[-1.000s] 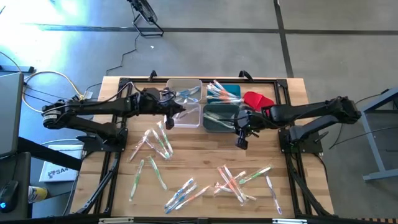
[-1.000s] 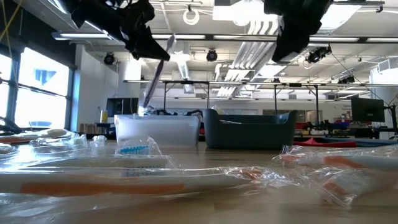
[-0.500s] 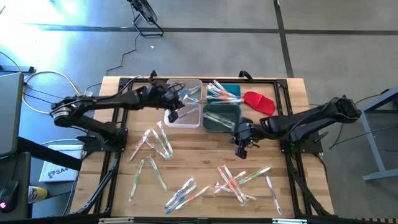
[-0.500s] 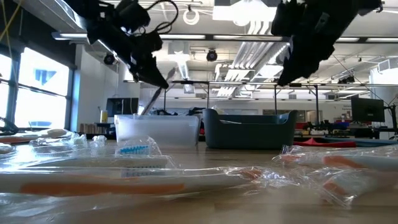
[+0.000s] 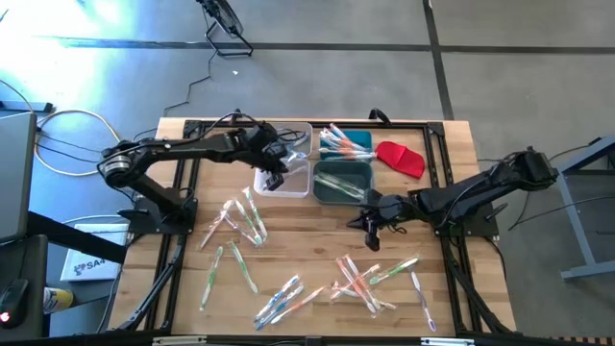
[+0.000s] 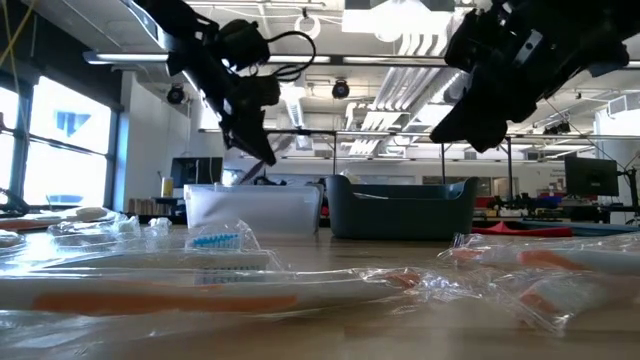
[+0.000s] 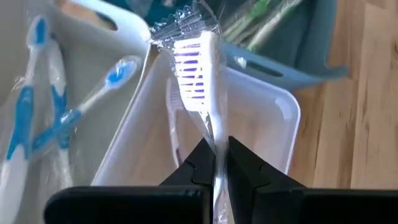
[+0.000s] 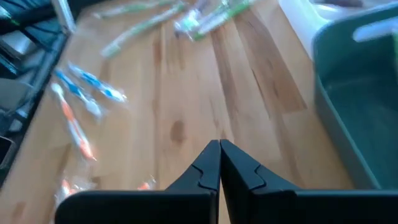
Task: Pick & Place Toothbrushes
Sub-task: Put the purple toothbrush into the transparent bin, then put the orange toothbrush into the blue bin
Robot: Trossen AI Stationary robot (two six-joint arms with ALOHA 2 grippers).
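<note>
Over the table's far edge, left gripper [image 7: 214,163] pinches a toothbrush [image 7: 198,81] above the clear bin [image 5: 291,183], ready to drop; right gripper [image 5: 370,229] closed, empty.

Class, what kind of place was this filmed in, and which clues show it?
Probably a robotics lab or workshop: exposed ceiling ducts, rows of workbenches behind, and a wooden table flanked by two robot arms.
</note>
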